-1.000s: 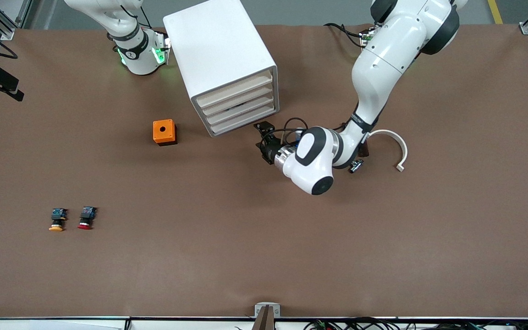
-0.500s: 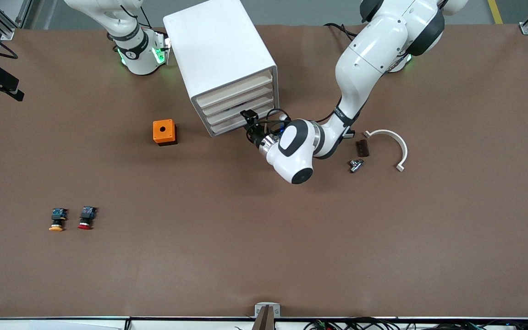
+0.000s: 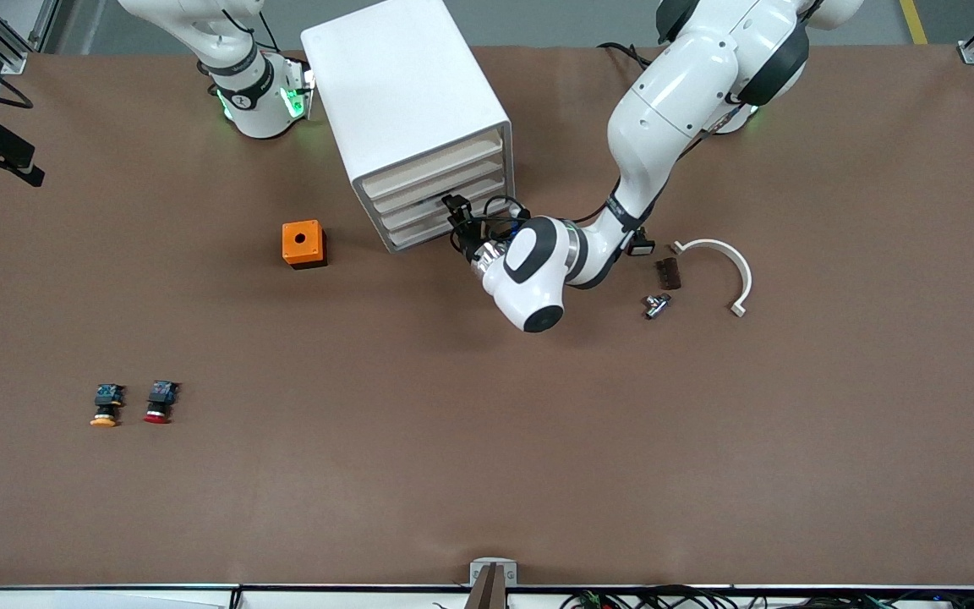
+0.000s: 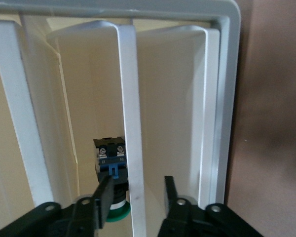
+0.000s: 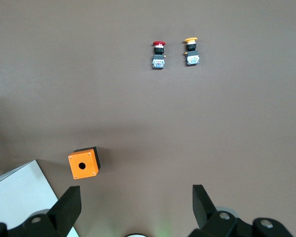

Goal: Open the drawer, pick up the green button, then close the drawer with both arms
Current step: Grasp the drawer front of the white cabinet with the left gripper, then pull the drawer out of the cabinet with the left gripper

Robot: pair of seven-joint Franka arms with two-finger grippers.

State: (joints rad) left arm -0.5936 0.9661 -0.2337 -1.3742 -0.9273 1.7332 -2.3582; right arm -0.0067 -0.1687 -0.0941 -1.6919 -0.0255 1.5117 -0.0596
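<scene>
The white cabinet [image 3: 407, 101] stands near the right arm's base, its four cream drawer fronts facing the front camera. My left gripper [image 3: 458, 216] is at the third drawer [image 3: 428, 205] from the top. In the left wrist view the left gripper [image 4: 137, 195] is open, its fingers [image 4: 104, 196] astride the drawer's white front lip [image 4: 129, 123]. The green-capped button [image 4: 111, 165] lies inside the drawer, just past one finger. My right gripper [image 5: 135, 205] is open and empty, waiting high over the table, away from the cabinet.
An orange box [image 3: 303, 244] with a hole sits beside the cabinet. Orange-capped [image 3: 105, 406] and red-capped [image 3: 159, 403] buttons lie nearer the front camera at the right arm's end. A white curved piece [image 3: 735, 255], a brown piece [image 3: 667, 272] and a metal part [image 3: 656, 304] lie by the left arm.
My left arm has swung toward the cabinet, bringing its gripper from over the table in front of the drawers to the third drawer's front. The right arm has not moved.
</scene>
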